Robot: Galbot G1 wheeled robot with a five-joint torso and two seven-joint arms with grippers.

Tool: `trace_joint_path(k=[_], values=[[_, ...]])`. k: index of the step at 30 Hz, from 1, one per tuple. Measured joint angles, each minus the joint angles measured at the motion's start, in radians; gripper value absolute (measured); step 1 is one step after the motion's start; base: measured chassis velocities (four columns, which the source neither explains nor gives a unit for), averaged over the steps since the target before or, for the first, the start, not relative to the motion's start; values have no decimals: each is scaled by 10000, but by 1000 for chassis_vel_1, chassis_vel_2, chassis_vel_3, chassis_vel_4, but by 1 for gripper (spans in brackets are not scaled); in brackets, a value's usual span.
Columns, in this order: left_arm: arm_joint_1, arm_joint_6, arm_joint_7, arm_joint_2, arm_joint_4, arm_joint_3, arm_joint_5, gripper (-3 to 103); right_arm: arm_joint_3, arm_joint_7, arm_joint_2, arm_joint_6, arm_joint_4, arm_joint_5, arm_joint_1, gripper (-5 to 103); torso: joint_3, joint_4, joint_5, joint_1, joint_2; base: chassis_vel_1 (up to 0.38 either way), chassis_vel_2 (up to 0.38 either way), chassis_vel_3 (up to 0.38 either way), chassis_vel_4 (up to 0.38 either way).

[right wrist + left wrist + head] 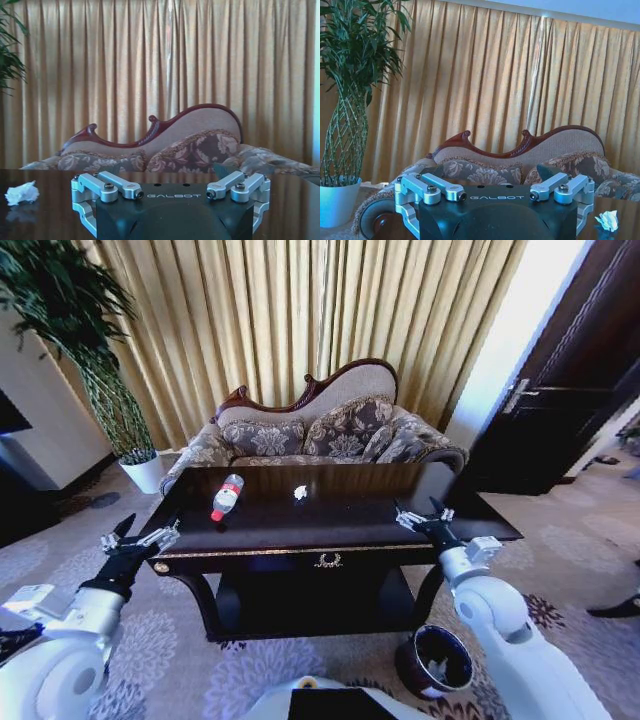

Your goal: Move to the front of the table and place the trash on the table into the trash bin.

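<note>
On the tabletop, trash: small clear plastic bottle with red label and red cap [226, 496] lying on its side toward the left; crumpled white paper scrap [300, 493] just right of it, apart; nothing gripped.
Table: large dark glossy wooden table with mirror-like top [340, 525], directly ahead, gold ornament on the front rail.
Bin: small round dark bucket-like trash bin [438, 660] on the carpet at the front right, close beside the right arm.
Left gripper [140, 540]: spread, empty, hovering off the table's front left corner.
Right gripper [424, 518]: spread, empty, over the right front edge.
Risk, bottle: round body on slick top, likely to roll from a glancing finger.
Risk, scrap: light, easily pushed rather than pinched.
Risk, top: reflections may mislead on height; hard contact possible.
Risk, bin: low, near the right arm; possible knock or missed drop.
Beyond: patterned sofa [320, 430], gold curtains [300, 310].
</note>
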Motion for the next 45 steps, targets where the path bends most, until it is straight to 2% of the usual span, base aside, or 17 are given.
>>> trace_joint_path(k=[6, 9, 10, 13, 14, 17, 18, 21, 22, 24, 25, 26, 29, 30, 34, 41, 45], values=[[92, 0, -5, -56, 0, -25, 0, 100, -272, 180, -503, -213, 106, 774, 249, 100, -2, -1, 1, -7, 3, 0, 0, 0, 0], [216, 0, -6, -70, 0, -74, -1, 100, -599, 207, -1305, -256, 104, 1657, 604, 100, -2, 0, 1, -7, 3, 0, 0, 0, 0], [216, 0, -6, -70, 0, -74, -1, 100, -599, 207, -1305, -256, 104, 1657, 604, 100, -2, 0, 1, -7, 3, 0, 0, 0, 0], [238, -4, -7, -69, 0, -88, -1, 100, -960, 207, -2279, -529, 54, 2811, 1230, 100, -1, -1, 1, -5, 2, 0, 0, 0, 0], [238, -4, -7, -69, 0, -88, -1, 100, -960, 207, -2279, -529, 54, 2811, 1230, 100, -1, -1, 1, -5, 2, 0, 0, 0, 0], [263, -6, -14, -127, 0, -32, 1, 100, -1766, 169, -3268, -755, -321, 3735, 2194, 100, -1, 0, 1, -5, 2, 0, 0, 0, 0], [263, -6, -14, -127, 0, -32, 1, 100, -1766, 169, -3268, -755, -321, 3735, 2194, 100, -1, 0, 1, -5, 2, 0, 0, 0, 0], [271, -6, -19, -207, 0, 7, -4, 100, -3005, -26, -3963, -780, -930, 4173, 3668, 100, -1, -2, 1, -5, 2, 0, 0, 0, 0], [271, -6, -19, -207, 0, 7, -4, 100, -3005, -26, -3963, -780, -930, 4173, 3668, 100, -1, -2, 1, -5, 2, 0, 0, 0, 0], [308, -17, -23, -283, 0, 10, -1, 100, -4061, -68, -4196, -790, -1365, 4351, 4872, 100, 0, 1, 0, -3, 2, 0, 0, 0, 0], [345, -42, -21, -322, 0, 10, 6, 100, -4711, -70, -4229, -803, -1605, 4415, 5515, 100, 0, 1, -2, -2, 1, 0, 0, 0, 0], [345, -42, -21, -322, 0, 10, 6, 100, -4711, -70, -4229, -803, -1605, 4415, 5515, 100, 0, 1, -2, -2, 1, 0, 0, 0, 0], [423, -132, -20, -386, 0, -38, 50, 100, -6326, -65, -3915, -1142, -2078, 4760, 7039, 100, 0, 1, 0, -2, 1, 0, 0, 0, 0], [423, -132, -20, -386, 0, -38, 50, 100, -6326, -65, -3915, -1142, -2078, 4760, 7039, 100, 0, 1, 0, -2, 1, 0, 0, 0, 0], [465, -149, -39, -385, 0, -153, 52, 100, -7743, 88, -3195, -1448, -2503, 4933, 8549, 100, 0, 1, -3, -3, 1, 0, 0, 0, 0], [523, -249, -52, -506, 0, -228, 93, 100, -8879, 315, -2254, -1655, -3197, 4810, 9619, 100, 0, 1, 0, -2, 1, 0, 0, 0, 0], [545, -250, -57, -545, 0, -254, 147, 100, -9250, 914, -1854, -2233, -3393, 4854, 9997, 100, 0, -1, -1, -3, 1, 0, 0, 0, 0]])
